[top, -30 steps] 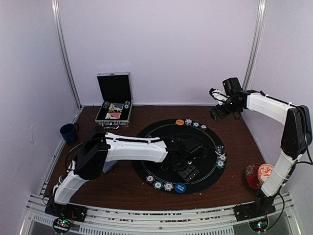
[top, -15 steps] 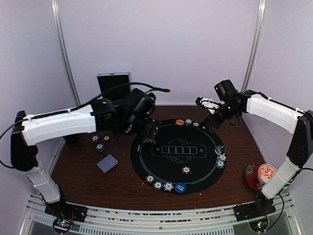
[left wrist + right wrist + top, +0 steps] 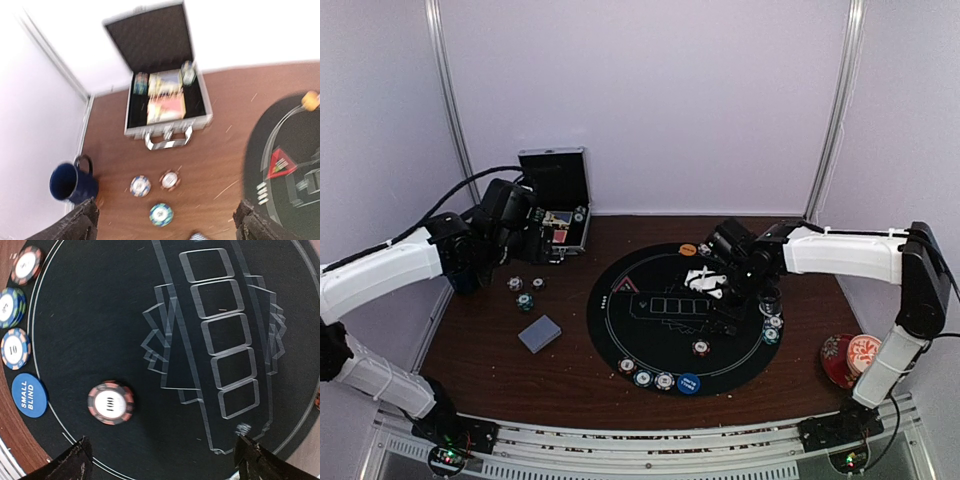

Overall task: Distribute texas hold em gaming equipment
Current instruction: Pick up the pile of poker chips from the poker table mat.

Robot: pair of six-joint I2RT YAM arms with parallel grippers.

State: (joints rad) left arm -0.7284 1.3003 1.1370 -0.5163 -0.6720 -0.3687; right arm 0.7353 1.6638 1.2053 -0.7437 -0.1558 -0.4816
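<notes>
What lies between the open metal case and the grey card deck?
Three loose poker chips lie between the case and the card deck; the top external view shows this.

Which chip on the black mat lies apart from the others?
The red-edged chip marked 100, inward of the blue disc; the other chips sit in groups at the mat's rim.

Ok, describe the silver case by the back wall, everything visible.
The silver case looks like ribbed metal, lying open on the brown table at the back left, lid raised and lined with dark foam. A handle faces forward. Inside sit chip stacks and two flat colourful packs, blurred.
</notes>
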